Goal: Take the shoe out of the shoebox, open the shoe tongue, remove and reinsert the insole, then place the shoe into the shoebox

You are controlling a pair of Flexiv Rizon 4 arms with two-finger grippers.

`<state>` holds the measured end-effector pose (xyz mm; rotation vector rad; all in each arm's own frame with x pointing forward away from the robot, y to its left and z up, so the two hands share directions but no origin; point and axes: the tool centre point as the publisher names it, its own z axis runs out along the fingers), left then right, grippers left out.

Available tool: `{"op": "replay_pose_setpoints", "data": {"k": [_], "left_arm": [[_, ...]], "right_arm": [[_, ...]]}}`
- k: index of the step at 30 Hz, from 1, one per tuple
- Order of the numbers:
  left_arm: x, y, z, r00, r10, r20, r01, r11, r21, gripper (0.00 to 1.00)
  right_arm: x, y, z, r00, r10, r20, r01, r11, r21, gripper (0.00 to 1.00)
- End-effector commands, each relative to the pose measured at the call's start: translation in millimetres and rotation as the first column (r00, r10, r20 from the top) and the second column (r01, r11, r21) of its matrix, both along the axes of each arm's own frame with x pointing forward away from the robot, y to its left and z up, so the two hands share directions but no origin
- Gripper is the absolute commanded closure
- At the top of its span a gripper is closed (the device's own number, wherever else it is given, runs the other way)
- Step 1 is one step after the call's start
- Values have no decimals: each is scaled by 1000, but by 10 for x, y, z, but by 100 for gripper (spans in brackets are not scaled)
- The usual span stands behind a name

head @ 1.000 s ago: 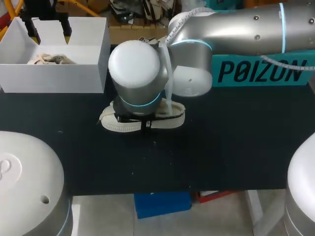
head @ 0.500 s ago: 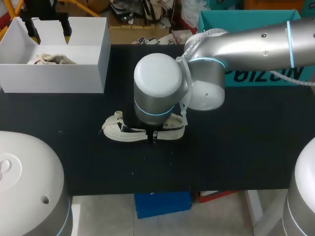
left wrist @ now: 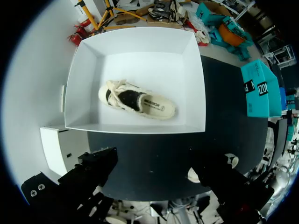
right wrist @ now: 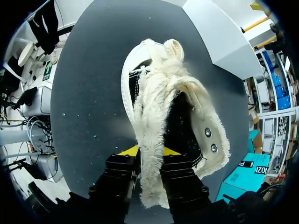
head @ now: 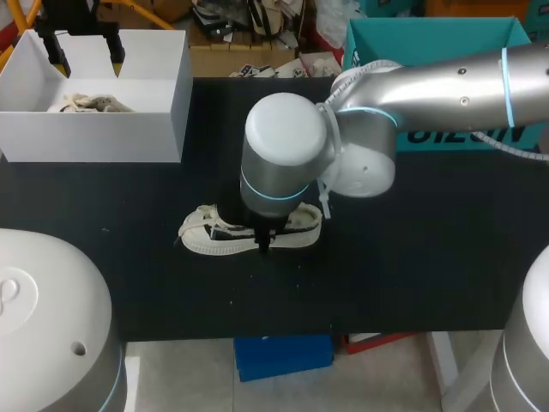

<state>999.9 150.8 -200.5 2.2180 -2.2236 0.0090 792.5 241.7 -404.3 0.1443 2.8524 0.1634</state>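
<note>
A cream shoe [head: 214, 236] with a fluffy lining lies on its sole in the middle of the black table, toe to the left. My right arm comes in from the right, and its wrist hangs over the shoe's heel half. In the right wrist view the right gripper [right wrist: 152, 156] is shut on the fluffy shoe tongue [right wrist: 152, 116], which passes between both fingers. My left gripper [left wrist: 159, 163] stands open above a white box [left wrist: 198, 93] holding a second cream shoe [left wrist: 138, 99]. The teal shoebox [head: 429, 43] stands open at the back right.
The white box [head: 94, 133] takes up the table's back left corner, with the left gripper [head: 81, 47] over its far side. Bare black tabletop [head: 412, 249] lies in front of and to the right of the shoe.
My right arm has moved down toward the table, and the shoe has come down with it. The teal shoebox shows more behind the arm. The left arm has kept still.
</note>
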Motion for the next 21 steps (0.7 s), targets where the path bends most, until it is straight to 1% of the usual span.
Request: {"op": "replay_pose_setpoints", "data": {"k": [1, 2, 4, 7, 9, 11, 14, 17, 21], "left_arm": [[-2, -2, 4, 1000, 1, -2, -1, 1000, 2, 0], [-2, -2, 4, 1000, 1, -2, -1, 1000, 2, 0], [-2, -2, 4, 1000, 1, -2, -1, 1000, 2, 0], [-2, -2, 4, 1000, 1, -2, -1, 1000, 2, 0], [-2, -2, 4, 1000, 1, -2, -1, 1000, 2, 0], [-2, -2, 4, 1000, 1, -2, -1, 1000, 2, 0], [-2, -2, 4, 1000, 1, -2, -1, 1000, 2, 0], [-2, -2, 4, 1000, 1, -2, -1, 1000, 2, 0], [-2, -2, 4, 1000, 1, -2, -1, 1000, 2, 0]], "right_arm": [[-18, -11, 114, 1000, -12, -11, 12, 1000, -18, 0], [-26, -23, 169, 1000, -17, -8, 17, 1000, -16, 0], [-38, -43, 291, 999, -19, -35, 18, 999, -27, 0], [-45, -75, 490, 997, 11, -82, -12, 1000, -13, 0], [-42, -103, 637, 997, 27, -78, -28, 1000, -1, 0], [-44, -134, 748, 995, 37, -93, -36, 999, 10, 0], [-34, -183, 877, 990, 80, -113, -77, 997, 28, 0], [-13, -252, 987, 987, 110, -119, -102, 992, 68, 0], [35, -314, 1097, 979, 181, -90, -168, 976, 135, 0]]}}
